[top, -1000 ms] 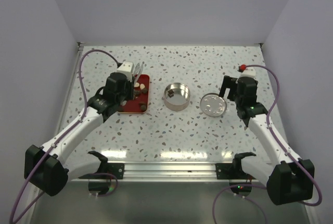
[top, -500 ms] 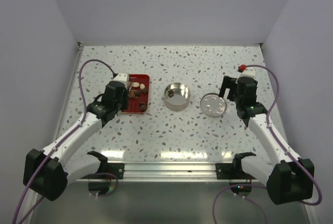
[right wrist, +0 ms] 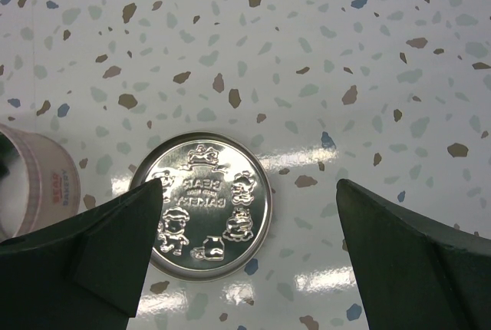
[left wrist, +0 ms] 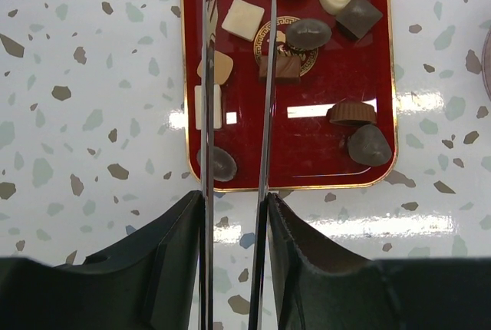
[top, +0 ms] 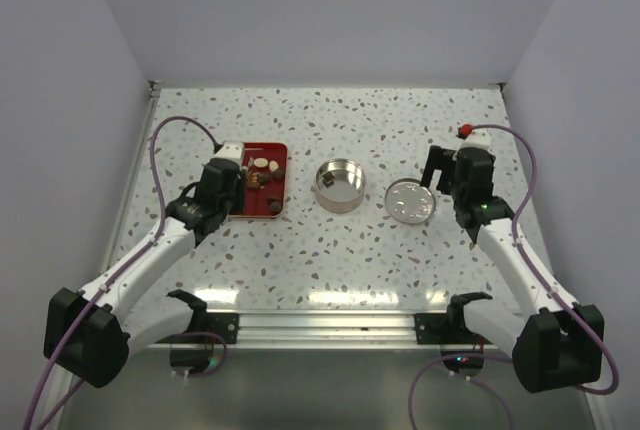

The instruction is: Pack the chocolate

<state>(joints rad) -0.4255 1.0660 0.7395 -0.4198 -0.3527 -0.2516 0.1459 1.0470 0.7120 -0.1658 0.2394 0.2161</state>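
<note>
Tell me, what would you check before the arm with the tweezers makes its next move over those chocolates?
1. The tin uncovered, lid lying beside it: ok.
2. Loose chocolate on the red tray: ok, several pieces.
3. The tweezers held in the left gripper: ok.
4. A piece pinched between the prongs: not ok, they stand apart with nothing clamped.
5. The right gripper out of the path to the tin: ok, open above the lid.
</note>
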